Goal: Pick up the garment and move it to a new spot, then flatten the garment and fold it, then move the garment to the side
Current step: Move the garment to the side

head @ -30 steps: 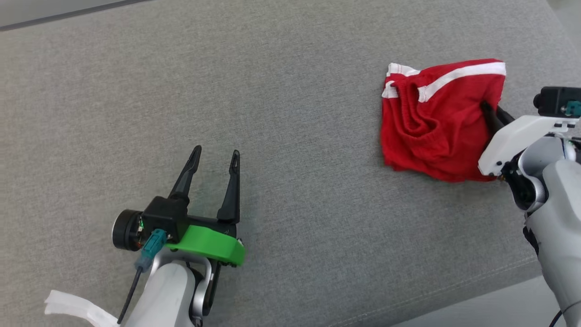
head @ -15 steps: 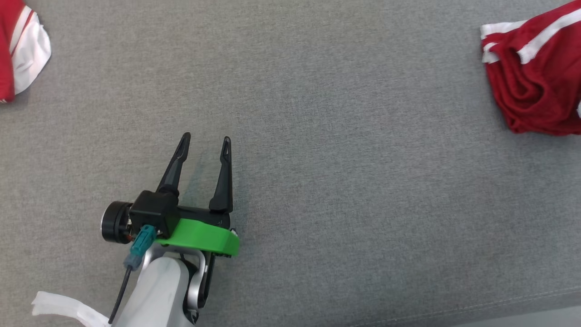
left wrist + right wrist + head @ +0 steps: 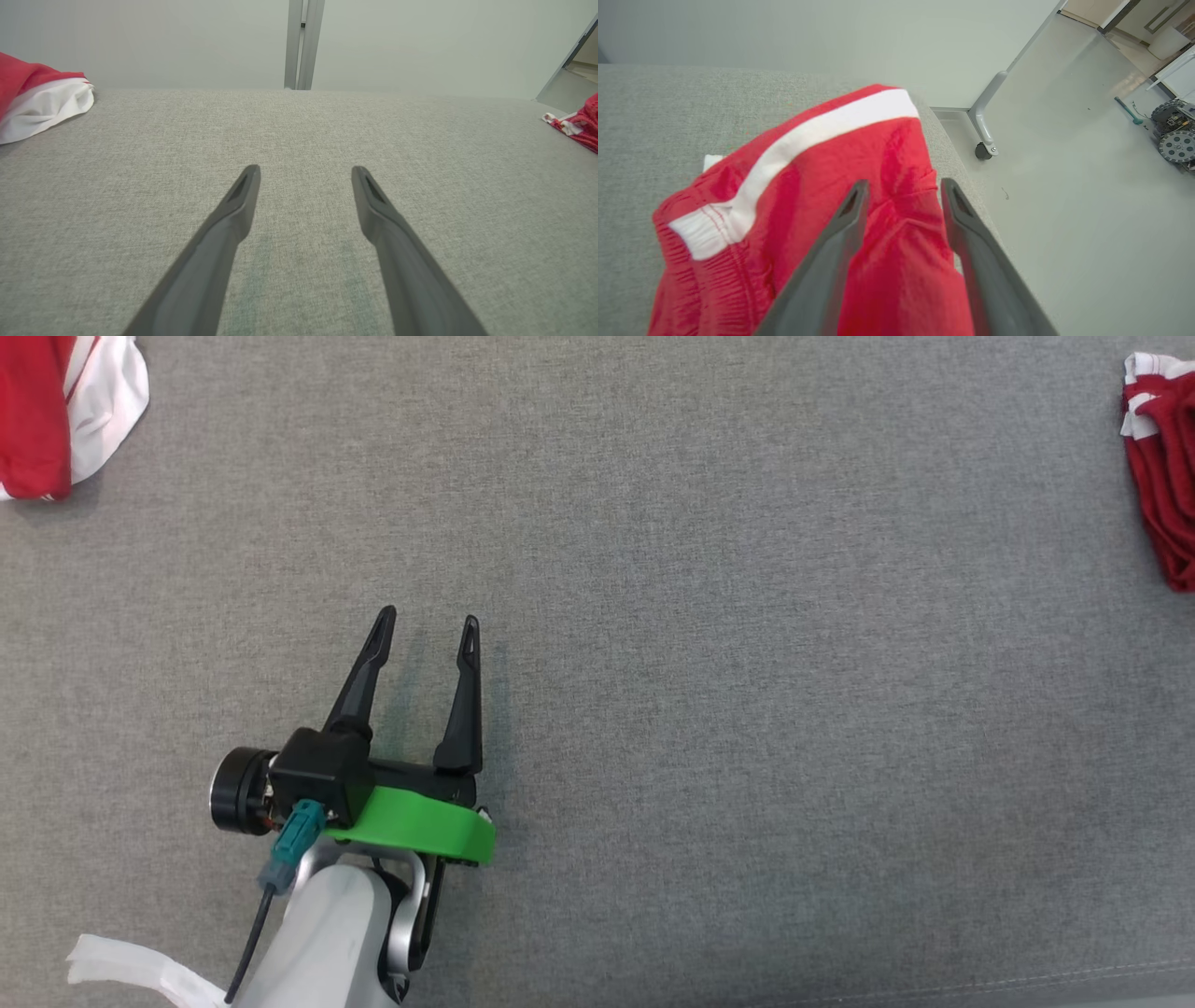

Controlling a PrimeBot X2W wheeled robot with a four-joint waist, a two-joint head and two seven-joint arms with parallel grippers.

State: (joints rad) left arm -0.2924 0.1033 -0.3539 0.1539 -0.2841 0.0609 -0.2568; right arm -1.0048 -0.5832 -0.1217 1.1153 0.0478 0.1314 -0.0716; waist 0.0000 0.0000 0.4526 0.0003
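**Red shorts by the right edge, both grippers open**

The red shorts (image 3: 784, 200) lie bunched up on the gray table (image 3: 747, 709), close to its right edge. A white stripe runs across the top of them. In the head view a small bit of them peeks in at the far right.

The right gripper (image 3: 905, 182) is right over the shorts. Its two dark fingers are spread apart, and red cloth shows in the gap between them. They are not pinching it.

The left gripper (image 3: 428, 616) is low on the left, over bare gray table, well apart from the shorts. Its fingers are spread wide and hold nothing.

Another red and white cloth (image 3: 56, 411) lies at the far left corner. Past the table's right edge is a pale floor (image 3: 1064, 210).
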